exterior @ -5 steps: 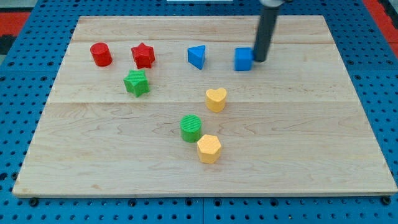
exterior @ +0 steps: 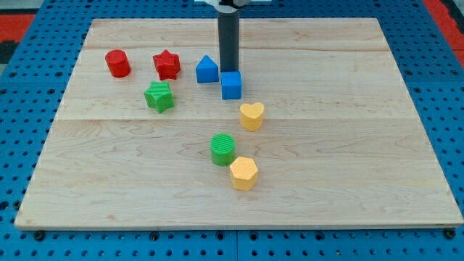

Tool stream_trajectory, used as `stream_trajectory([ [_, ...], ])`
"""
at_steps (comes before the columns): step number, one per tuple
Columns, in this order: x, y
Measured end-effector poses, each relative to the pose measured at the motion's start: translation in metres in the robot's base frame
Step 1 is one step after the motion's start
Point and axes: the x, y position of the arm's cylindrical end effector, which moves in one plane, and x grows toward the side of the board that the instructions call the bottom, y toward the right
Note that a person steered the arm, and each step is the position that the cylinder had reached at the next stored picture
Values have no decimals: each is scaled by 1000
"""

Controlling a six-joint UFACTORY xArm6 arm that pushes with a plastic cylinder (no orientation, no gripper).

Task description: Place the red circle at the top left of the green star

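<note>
One upright rod (exterior: 229,36); my tip (exterior: 229,71) touches the blue cube (exterior: 231,85), beside the blue triangle (exterior: 206,70).

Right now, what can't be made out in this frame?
- My tip: its very end sits behind the blue cube, so contact is unclear.
- Arm above the dark rod: cut off by the view's top edge.
</note>
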Motion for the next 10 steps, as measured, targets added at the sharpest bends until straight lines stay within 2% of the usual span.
stream_trajectory([
  [1,-7,3],
  [2,-67,-24],
  [3,-69,-152],
  [6,-44,-258],
  [7,-4,-217],
  [8,-4,-265],
  [9,-24,-272],
  [10,-16,-225],
])
